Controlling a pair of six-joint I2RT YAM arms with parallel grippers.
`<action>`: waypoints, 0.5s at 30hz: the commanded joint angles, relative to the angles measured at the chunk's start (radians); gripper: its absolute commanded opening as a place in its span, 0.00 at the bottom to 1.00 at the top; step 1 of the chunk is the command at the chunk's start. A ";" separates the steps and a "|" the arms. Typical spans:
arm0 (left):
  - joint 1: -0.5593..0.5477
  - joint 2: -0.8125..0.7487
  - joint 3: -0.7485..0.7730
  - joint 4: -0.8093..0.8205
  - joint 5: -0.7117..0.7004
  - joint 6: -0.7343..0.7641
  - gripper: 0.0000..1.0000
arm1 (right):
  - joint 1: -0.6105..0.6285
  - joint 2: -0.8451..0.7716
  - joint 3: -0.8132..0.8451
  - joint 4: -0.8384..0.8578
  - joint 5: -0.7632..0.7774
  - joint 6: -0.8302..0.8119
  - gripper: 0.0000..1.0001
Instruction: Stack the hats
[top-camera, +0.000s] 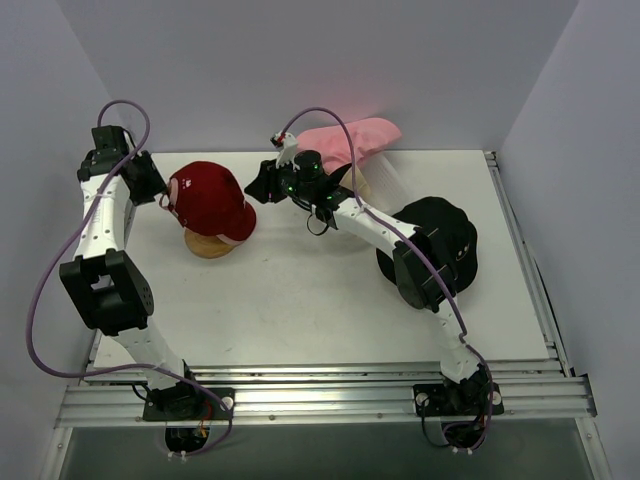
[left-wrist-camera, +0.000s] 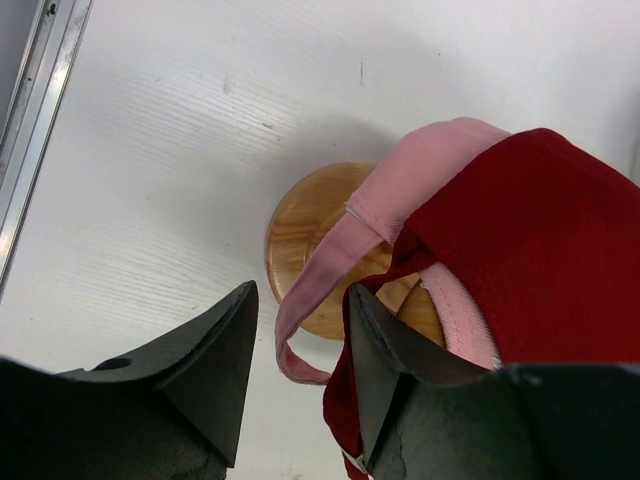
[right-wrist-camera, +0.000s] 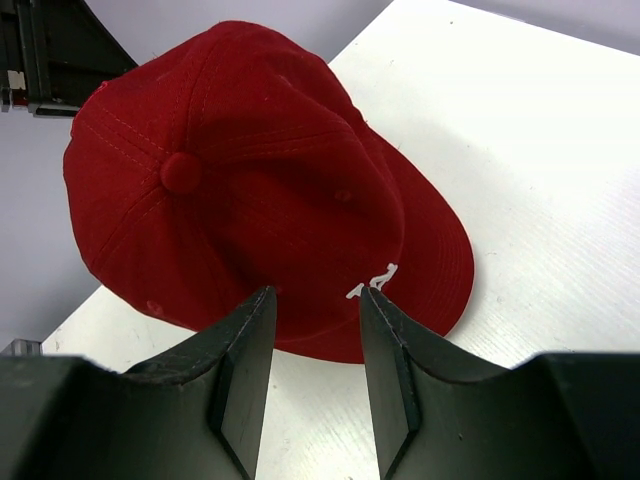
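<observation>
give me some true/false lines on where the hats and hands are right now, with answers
1. The red cap sits on the wooden stand. True.
2. The black hat lies left of the red cap. False: it lies to its right, by the right arm.
3. A pink cap is under the red cap. True.
4. The right hand is shut on the red cap's brim. False: it is open.
5. The left hand is open. True.

A wooden stand (top-camera: 208, 246), only its round base showing, sits on the left side of a white table (top-camera: 300, 300) enclosed by pale walls (top-camera: 300, 60); aluminium rails (top-camera: 330, 395) run along the table's near edge
</observation>
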 joint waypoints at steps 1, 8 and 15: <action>0.008 0.011 -0.005 -0.003 -0.070 -0.009 0.50 | -0.006 0.011 0.016 0.048 0.002 -0.003 0.35; 0.009 0.002 -0.021 0.004 -0.136 -0.006 0.50 | -0.008 0.046 0.030 0.052 -0.001 0.007 0.35; 0.008 0.030 -0.019 0.000 -0.148 -0.005 0.50 | -0.008 0.057 0.039 0.080 -0.021 0.012 0.35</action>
